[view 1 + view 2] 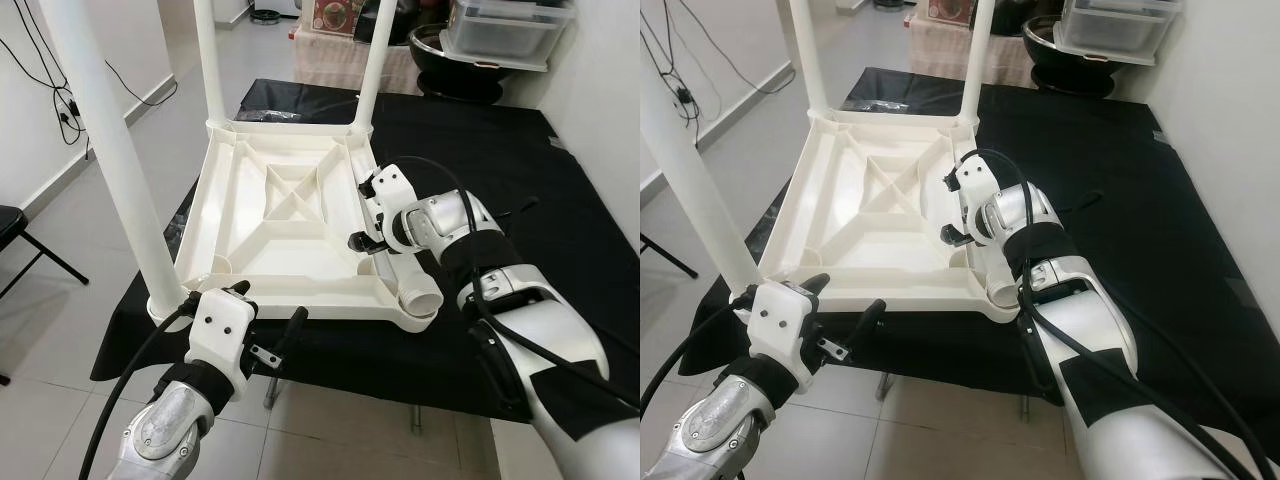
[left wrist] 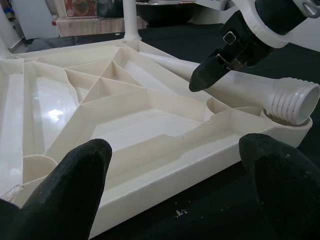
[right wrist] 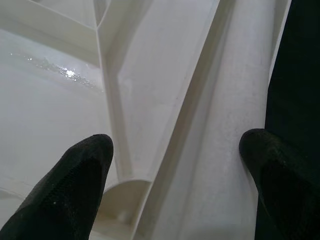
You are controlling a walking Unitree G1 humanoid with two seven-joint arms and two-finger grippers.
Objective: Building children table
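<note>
A white plastic table top [image 1: 250, 190] lies upside down on a black cloth [image 1: 520, 160]. Three white legs stand upright in its corner sockets: near left [image 1: 110, 150], far left [image 1: 208, 60] and far right [image 1: 372, 70]. A fourth leg [image 1: 420, 293] lies loose along the top's right edge, its threaded end [image 2: 292, 97] at the near right corner. My right gripper [image 1: 385, 245] is open and straddles this lying leg [image 3: 225, 125], one finger over the top's inside and one over the cloth. Low at the top's front edge, my left gripper [image 1: 268, 305] is open and holds nothing.
The cloth-covered surface ends just before my left gripper, with tiled floor below. A black bowl [image 1: 450, 60] and a clear plastic box [image 1: 500, 30] stand at the back right. A black chair [image 1: 15, 230] is on the left, and cables [image 1: 60, 100] hang on the left wall.
</note>
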